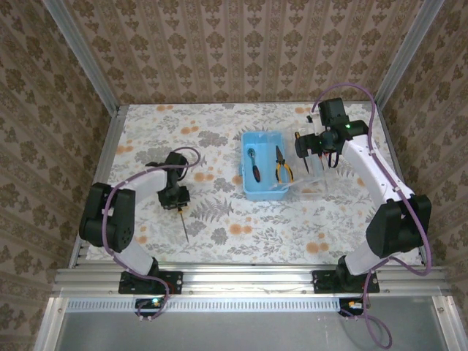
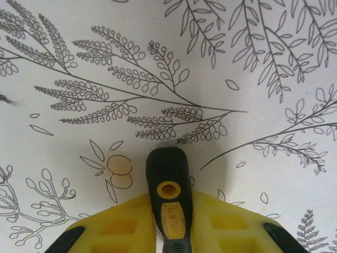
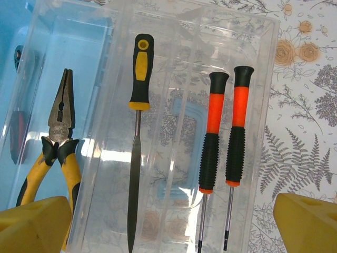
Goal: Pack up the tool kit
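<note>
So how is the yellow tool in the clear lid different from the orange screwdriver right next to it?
The yellow tool has a yellow-and-black handle; the orange screwdriver has an orange-and-black one. The yellow tool's handle is shorter and its blade long and flat-looking; the orange screwdriver's shaft is thin. Both lie side by side in the clear lid, handles pointing the same way.

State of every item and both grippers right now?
case: open
clear lid: folded out flat beside the case
pliers: jaws shut, lying in the case
file: lying in the clear lid
screwdrivers: two, side by side in the clear lid
black-yellow tool: unpacked, gripped at its handle
left gripper: shut on the black-yellow tool
right gripper: open, above the clear lid
</note>
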